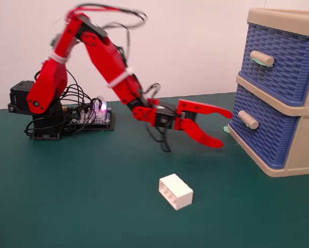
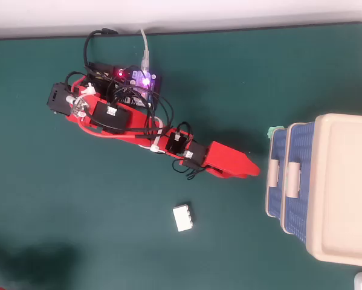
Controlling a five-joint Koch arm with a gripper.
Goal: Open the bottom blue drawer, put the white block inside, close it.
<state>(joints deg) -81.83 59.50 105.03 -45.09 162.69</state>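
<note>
the red gripper [image 1: 224, 127] hangs with jaws spread and empty, tips just short of the bottom blue drawer [image 1: 265, 126], which is shut. the white block [image 1: 176, 191] lies on the green mat [image 1: 82, 196], nearer the fixed view's camera, apart from the gripper.

The red arm [image 1: 100, 57] rises from its base, bends down and reaches out low, its tool [image 1: 224, 128] empty with jaws spread apart.

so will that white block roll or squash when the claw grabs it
The white block looks like a rigid plastic brick, so it probably won't squash. Its flat faces sit flush on the mat, so rolling seems unlikely. Smooth sides and small size suggest it may slide if nudged by the claw.
</note>
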